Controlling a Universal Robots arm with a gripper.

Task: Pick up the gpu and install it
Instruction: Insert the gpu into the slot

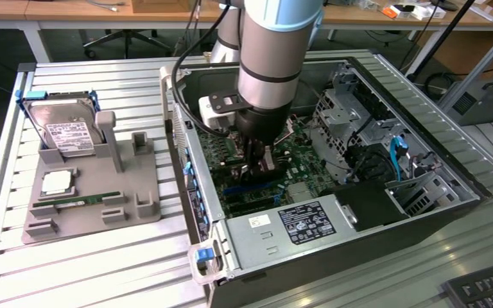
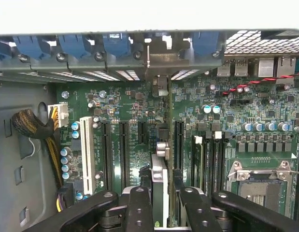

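Gpu (image 2: 159, 181) stands edge-on, clamped in the hand (image 2: 161, 203) over the motherboard (image 2: 135, 111); no legible writing.

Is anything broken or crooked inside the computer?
Nothing looks broken or spilled. The gripper holds the gpu on edge, straight, over the green board inside the open case. Outside, the hard drive sits neatly in its grey holder.
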